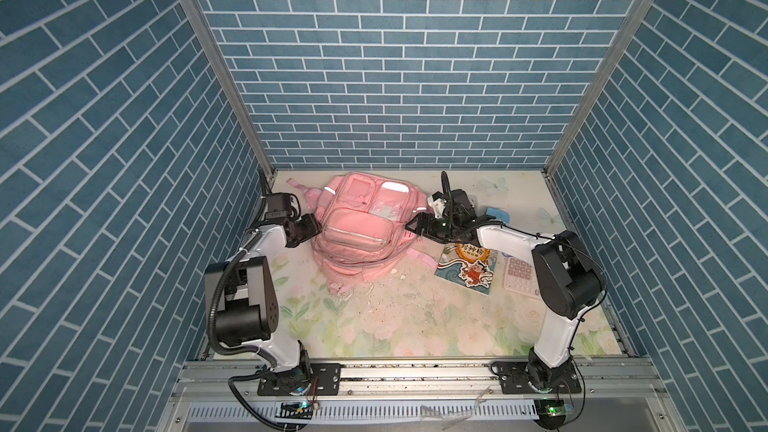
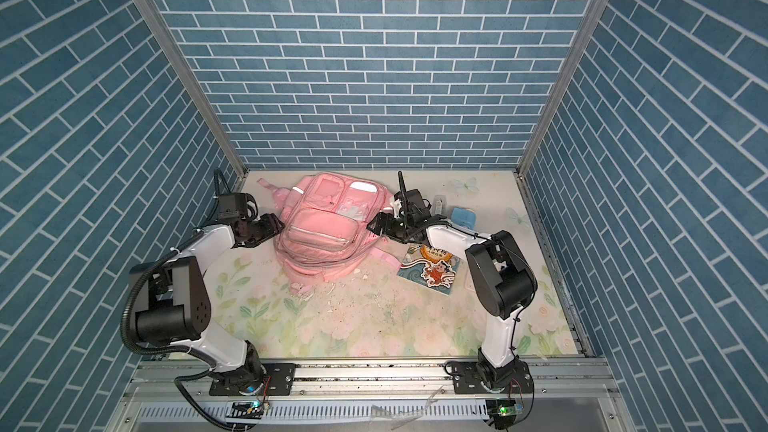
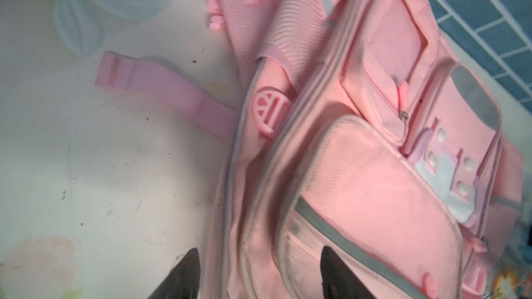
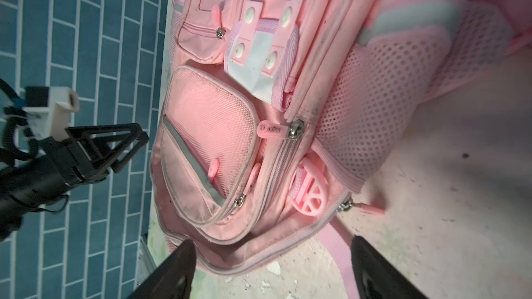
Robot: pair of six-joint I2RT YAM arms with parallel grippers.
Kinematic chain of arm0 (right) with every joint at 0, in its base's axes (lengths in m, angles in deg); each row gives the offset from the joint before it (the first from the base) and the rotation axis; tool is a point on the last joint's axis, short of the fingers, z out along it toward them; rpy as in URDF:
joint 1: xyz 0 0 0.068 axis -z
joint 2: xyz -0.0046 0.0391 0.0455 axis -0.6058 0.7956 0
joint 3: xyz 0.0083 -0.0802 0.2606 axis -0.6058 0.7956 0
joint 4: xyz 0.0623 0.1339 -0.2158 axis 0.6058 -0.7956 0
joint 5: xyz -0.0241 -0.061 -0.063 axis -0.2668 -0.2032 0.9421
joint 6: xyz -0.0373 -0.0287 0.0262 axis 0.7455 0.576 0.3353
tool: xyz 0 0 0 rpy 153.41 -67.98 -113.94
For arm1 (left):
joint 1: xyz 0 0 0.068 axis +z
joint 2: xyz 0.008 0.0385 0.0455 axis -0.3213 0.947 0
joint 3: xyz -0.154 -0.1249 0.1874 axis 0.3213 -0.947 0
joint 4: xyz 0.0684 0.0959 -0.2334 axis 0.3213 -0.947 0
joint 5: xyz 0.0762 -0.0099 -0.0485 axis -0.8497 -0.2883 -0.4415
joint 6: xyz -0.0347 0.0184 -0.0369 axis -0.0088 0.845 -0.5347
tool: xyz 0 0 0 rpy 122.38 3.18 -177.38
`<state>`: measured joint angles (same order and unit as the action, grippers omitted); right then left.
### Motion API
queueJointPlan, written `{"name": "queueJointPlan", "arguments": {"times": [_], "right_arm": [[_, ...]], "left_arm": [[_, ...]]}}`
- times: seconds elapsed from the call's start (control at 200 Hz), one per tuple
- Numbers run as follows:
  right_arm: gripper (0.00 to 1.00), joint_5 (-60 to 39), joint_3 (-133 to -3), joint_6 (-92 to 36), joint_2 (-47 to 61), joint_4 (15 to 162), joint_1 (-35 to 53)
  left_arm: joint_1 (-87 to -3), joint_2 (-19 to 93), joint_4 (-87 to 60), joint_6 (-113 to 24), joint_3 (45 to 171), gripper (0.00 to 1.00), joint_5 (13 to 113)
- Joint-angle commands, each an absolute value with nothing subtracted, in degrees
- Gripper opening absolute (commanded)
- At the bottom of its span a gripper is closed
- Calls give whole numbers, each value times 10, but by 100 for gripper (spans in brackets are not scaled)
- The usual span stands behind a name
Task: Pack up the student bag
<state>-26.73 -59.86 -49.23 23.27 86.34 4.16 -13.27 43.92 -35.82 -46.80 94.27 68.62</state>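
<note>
Pink fabric student bag [image 1: 357, 224]: flat on floral table [image 1: 374, 326], front up, far centre, long axis far wall to near edge, slightly skewed. Left gripper [image 1: 312, 227] at left flank, right gripper [image 1: 414, 229] at right flank, about equally near. Jaws of each spread, straddling bag edge, clamping nothing. Visible pockets zipped, contents unseen. Picture book [image 1: 467, 270], calculator [image 1: 519, 276] loose beside right arm; judged not yet packed.

The right arm [image 1: 509, 243] covers one side of the calculator [image 1: 518, 279] and the upper corner of the picture book [image 1: 467, 272]. A small blue thing [image 1: 498, 214] beyond the arm is too small to identify. In the left wrist view the backpack [image 3: 359, 168] is blurred and runs off the frame.
</note>
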Motion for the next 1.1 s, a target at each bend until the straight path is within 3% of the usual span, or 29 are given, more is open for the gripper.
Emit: {"name": "queueJointPlan", "arguments": {"times": [0.0, 0.125, 0.21, 0.58, 0.975, 1.095], "right_arm": [[86, -208, -585, -365, 186, 820, 43], [85, -115, -553, -267, 132, 839, 46], [83, -56, -498, -233, 83, 896, 51], [76, -48, -349, -212, -41, 1008, 101], [69, -77, -308, -201, -42, 1046, 103], [64, -96, -295, -192, -44, 1063, 103]], "left_arm": [[-194, 386, -408, -436, 926, 69, 606], [-285, 353, -422, -400, 918, 69, 567], [-340, 348, -412, -367, 914, 69, 595], [-526, 440, -390, -282, 956, 68, 615], [-553, 539, -386, -313, 980, 63, 546], [-560, 550, -369, -320, 983, 54, 530]]}}
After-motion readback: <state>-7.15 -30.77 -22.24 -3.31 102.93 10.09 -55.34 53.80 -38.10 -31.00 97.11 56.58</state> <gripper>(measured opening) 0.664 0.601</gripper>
